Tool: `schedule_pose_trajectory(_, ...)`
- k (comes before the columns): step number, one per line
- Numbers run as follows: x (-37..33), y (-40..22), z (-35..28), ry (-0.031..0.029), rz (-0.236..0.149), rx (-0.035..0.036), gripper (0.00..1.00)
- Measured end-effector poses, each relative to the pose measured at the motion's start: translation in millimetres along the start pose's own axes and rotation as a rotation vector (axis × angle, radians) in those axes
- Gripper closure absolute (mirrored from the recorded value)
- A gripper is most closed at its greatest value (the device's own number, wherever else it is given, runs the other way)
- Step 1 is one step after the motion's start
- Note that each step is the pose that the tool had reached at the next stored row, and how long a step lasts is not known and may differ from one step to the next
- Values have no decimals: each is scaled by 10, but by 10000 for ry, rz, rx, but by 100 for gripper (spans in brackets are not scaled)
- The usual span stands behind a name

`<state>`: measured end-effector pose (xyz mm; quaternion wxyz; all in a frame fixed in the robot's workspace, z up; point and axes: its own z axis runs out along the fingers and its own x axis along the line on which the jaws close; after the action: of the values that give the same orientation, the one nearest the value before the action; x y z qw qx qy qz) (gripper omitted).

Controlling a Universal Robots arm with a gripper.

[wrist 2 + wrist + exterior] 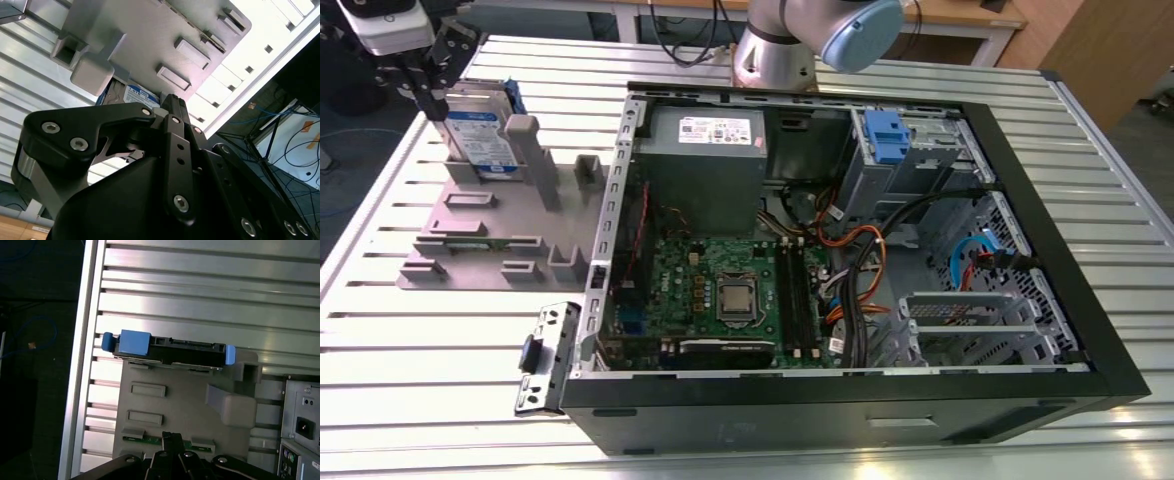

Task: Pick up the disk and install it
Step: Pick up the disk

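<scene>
Gripper (427,88): fingertips drawn together with nothing between them. Poised over the far corner of the worktop on the exterior view's left, near the top edge of the disk. No hold on the disk; contact cannot be told. Seen also in both wrist views (172,437) (172,100).

Disk (483,135): upright on its short edge in a slot of the grey holder, label side towards the exterior camera. Edge-on in the first wrist view (170,347). A patch of its white-and-blue label peeks out behind the gripper in the second wrist view (140,95).

Blue bracket (135,342): around the disk, with blue ends at both long sides.

Grey holder (480,235): flat plate with raised blocks and slots, lying on the worktop just beside the computer case on the exterior view's left. Seen also in both wrist views (175,405) (140,35).

Worktop (440,380): ribbed silver metal slats.

Computer case (854,410): black, lying on its side, open side up, well apart from the gripper.

Power-supply box (707,160): grey, in the far part of the case, next to the holder.

Blue latch (887,135): on the grey metal cage, far side of the case.

Motherboard (720,290): green, on the case floor, below the power-supply box.

Arm (781,45): silver column with a pale blue joint cap, behind the case.
</scene>
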<state>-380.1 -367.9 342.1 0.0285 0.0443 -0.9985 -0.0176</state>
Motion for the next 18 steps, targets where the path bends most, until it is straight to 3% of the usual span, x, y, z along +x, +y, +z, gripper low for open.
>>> schedule_pose_trajectory(18, 0, 0, 0, 12, -318, 18, 90)
